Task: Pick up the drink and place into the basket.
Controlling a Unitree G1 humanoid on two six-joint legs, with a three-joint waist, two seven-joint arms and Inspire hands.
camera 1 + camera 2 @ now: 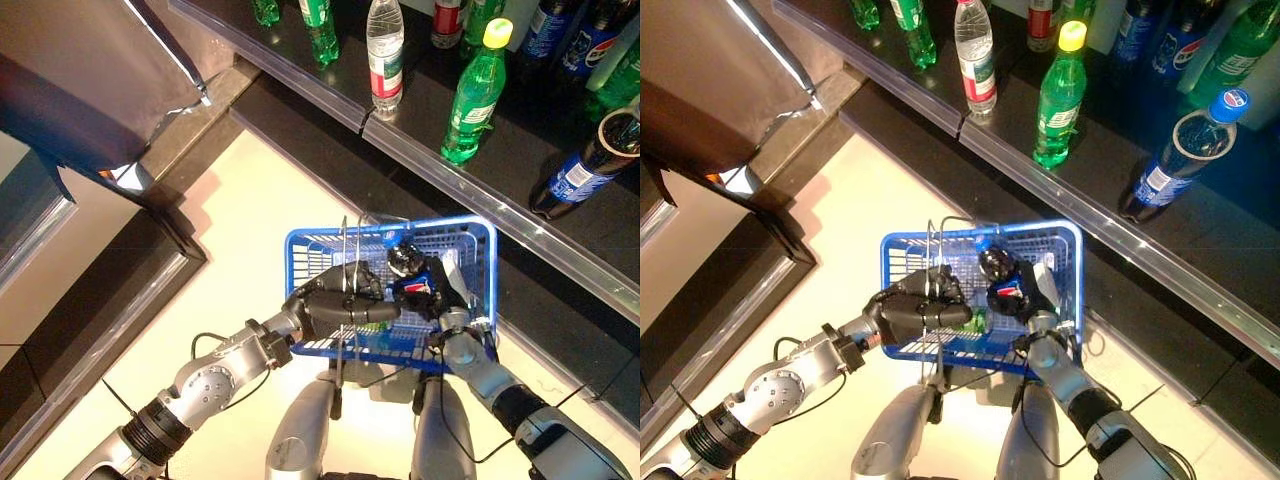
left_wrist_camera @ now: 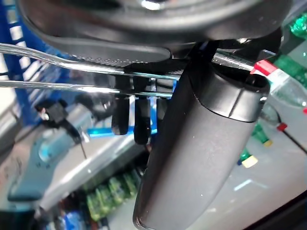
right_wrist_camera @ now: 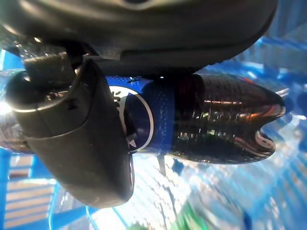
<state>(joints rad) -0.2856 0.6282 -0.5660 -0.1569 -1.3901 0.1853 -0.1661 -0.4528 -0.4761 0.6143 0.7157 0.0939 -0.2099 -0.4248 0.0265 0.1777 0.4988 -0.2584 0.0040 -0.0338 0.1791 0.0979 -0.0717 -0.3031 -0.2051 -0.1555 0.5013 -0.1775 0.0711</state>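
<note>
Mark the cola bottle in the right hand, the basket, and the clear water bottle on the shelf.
cola bottle (image 3: 216, 120): right wrist view, dark ribbed body.
basket (image 1: 310, 240): left eye view, blue rim corner.
water bottle (image 1: 385, 60): left eye view, label area.
right hand (image 3: 81, 143): right wrist view, thumb.

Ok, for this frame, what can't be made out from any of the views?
- Basket floor: covered by both robot hands in the eye views, blurred in the wrist views, so whether the cola bottle touches it is unclear.
- Green item in the basket: mostly hidden by the left robot hand.
- Right robot hand: its fingers are hidden behind the cola bottle.
- Shelf bottles: several are cut off by the top edge.
</note>
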